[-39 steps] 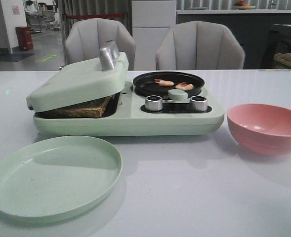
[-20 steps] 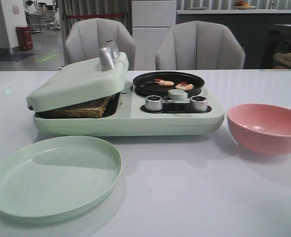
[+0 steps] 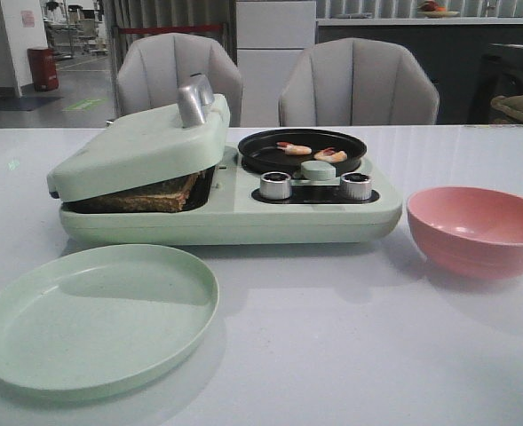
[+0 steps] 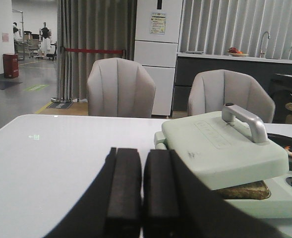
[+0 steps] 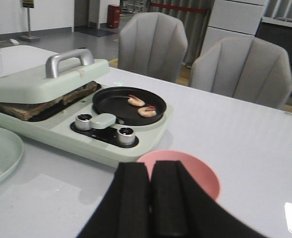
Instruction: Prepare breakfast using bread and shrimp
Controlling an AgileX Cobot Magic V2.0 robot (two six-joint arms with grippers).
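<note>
The bread point(image 3: 146, 197) lies in the pale green breakfast maker point(image 3: 243, 217) under its tilted lid point(image 3: 137, 146); only its brown crust edge shows, also in the left wrist view point(image 4: 242, 190) and the right wrist view point(image 5: 17, 110). Two shrimp point(image 3: 297, 149) point(image 3: 331, 155) lie in the round black pan point(image 3: 261, 153), and show in the right wrist view point(image 5: 135, 100) point(image 5: 146, 111). My left gripper point(image 4: 142, 163) is shut and empty, left of the maker. My right gripper point(image 5: 150, 173) is shut and empty, above the pink bowl point(image 5: 200, 171). Neither gripper shows in the front view.
A pale green plate point(image 3: 92, 315) lies at the front left. The pink bowl point(image 3: 479, 229) stands right of the maker. Two silver knobs point(image 3: 276, 185) point(image 3: 356, 185) sit on the maker's front. A silver handle point(image 3: 194, 102) tops the lid. Two chairs stand behind the table.
</note>
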